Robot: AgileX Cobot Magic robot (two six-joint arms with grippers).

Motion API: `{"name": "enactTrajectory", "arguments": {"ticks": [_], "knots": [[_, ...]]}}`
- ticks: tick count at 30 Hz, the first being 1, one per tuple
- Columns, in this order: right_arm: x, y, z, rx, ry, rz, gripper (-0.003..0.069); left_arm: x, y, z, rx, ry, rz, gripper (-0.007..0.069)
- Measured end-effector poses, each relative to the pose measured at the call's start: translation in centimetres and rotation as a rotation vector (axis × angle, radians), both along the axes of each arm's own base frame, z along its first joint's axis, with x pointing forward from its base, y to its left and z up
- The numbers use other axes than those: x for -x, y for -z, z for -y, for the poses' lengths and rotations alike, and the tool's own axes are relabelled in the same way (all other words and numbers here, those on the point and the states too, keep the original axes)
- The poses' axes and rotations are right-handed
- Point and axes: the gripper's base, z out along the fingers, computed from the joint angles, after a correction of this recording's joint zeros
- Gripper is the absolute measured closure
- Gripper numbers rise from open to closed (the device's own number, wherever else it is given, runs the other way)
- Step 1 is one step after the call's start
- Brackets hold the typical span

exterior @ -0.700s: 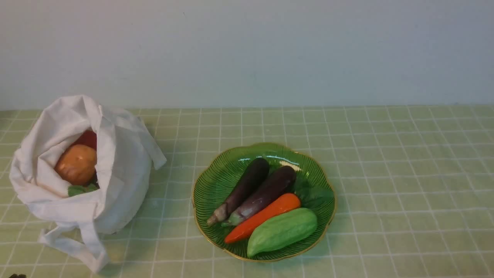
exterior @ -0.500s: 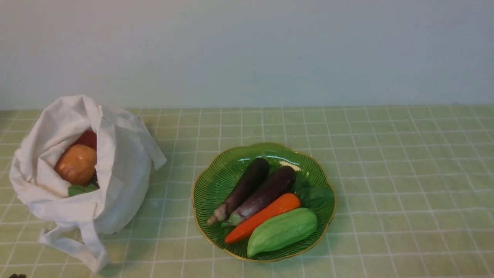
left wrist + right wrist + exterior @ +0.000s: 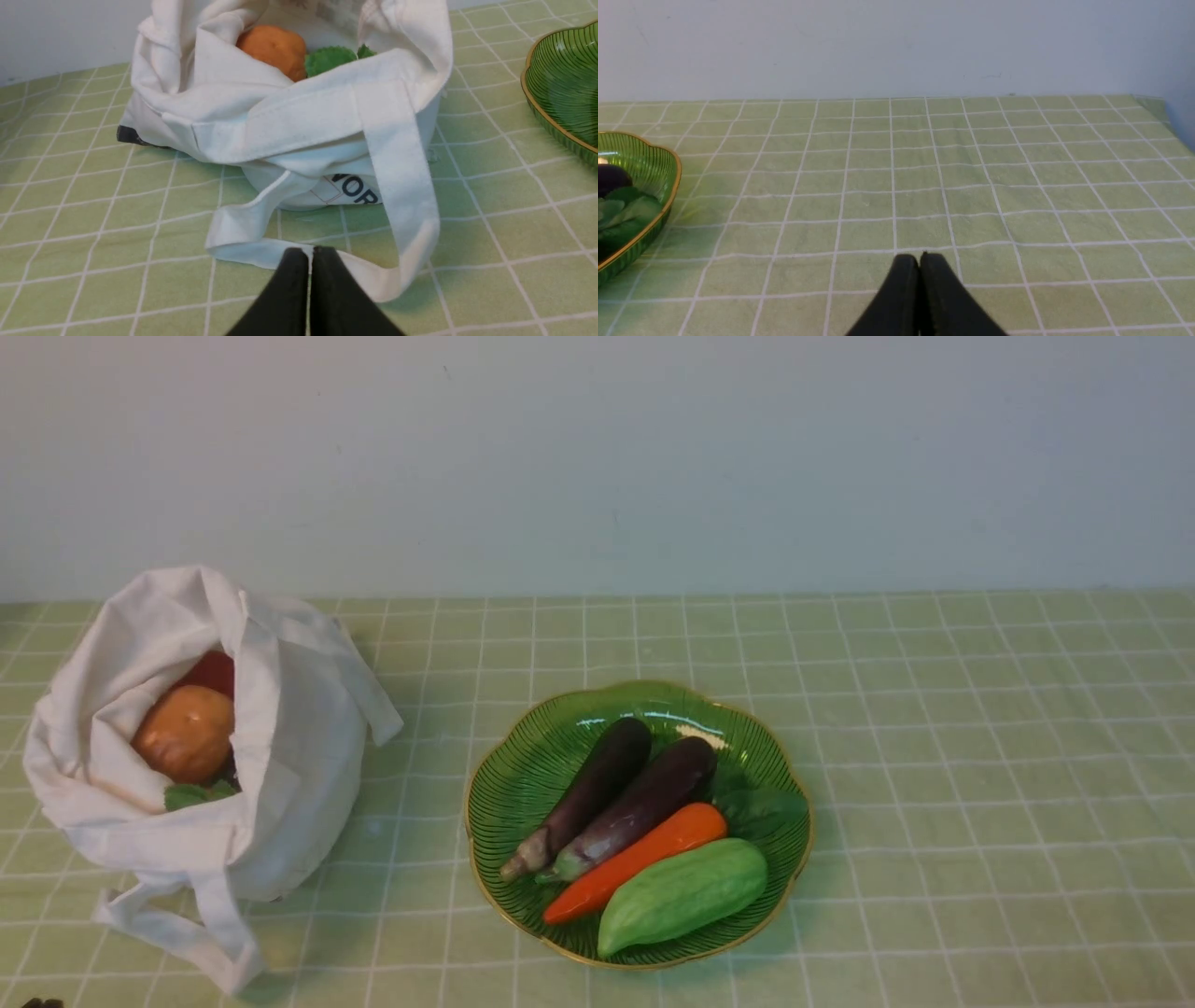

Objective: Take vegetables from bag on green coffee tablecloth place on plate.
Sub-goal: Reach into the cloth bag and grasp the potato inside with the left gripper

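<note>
The white bag (image 3: 280,747) stands at the left on the green coffee tablecloth (image 3: 980,756), its mouth open. Inside show the brown-orange potato (image 3: 185,733), a red vegetable (image 3: 213,672) behind it and green leaves (image 3: 191,795). The bag (image 3: 299,116) and potato (image 3: 273,46) also show in the left wrist view. The green plate (image 3: 523,775) holds two purple aubergines (image 3: 597,789), an orange carrot (image 3: 644,859) and a pale green gourd (image 3: 681,893). My left gripper (image 3: 310,254) is shut and empty, just short of the bag's strap handle (image 3: 397,186). My right gripper (image 3: 920,259) is shut and empty over bare cloth.
A pale wall runs behind the table. The plate's rim (image 3: 672,182) shows at the edge of the right wrist view, and also in the left wrist view (image 3: 537,107). The cloth's far right corner (image 3: 1153,105) is in sight.
</note>
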Motion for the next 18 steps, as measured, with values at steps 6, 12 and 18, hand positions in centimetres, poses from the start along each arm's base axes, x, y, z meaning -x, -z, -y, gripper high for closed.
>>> {"name": "enactTrajectory", "arguments": {"ticks": [6, 12, 18], "knots": [[0.0, 0.0, 0.0, 0.0, 0.0, 0.0, 0.0675, 0.0, 0.0, 0.0, 0.0, 0.0, 0.0, 0.0629], [0.0, 0.0, 0.0, 0.0, 0.0, 0.0, 0.0675, -0.2, -0.6, 0.3, 0.133, -0.007, 0.067, 0.0629], [0.0, 0.0, 0.0, 0.0, 0.0, 0.0, 0.0675, -0.4, -2.3, 0.5, 0.579, -0.05, 0.231, 0.0629]]}}
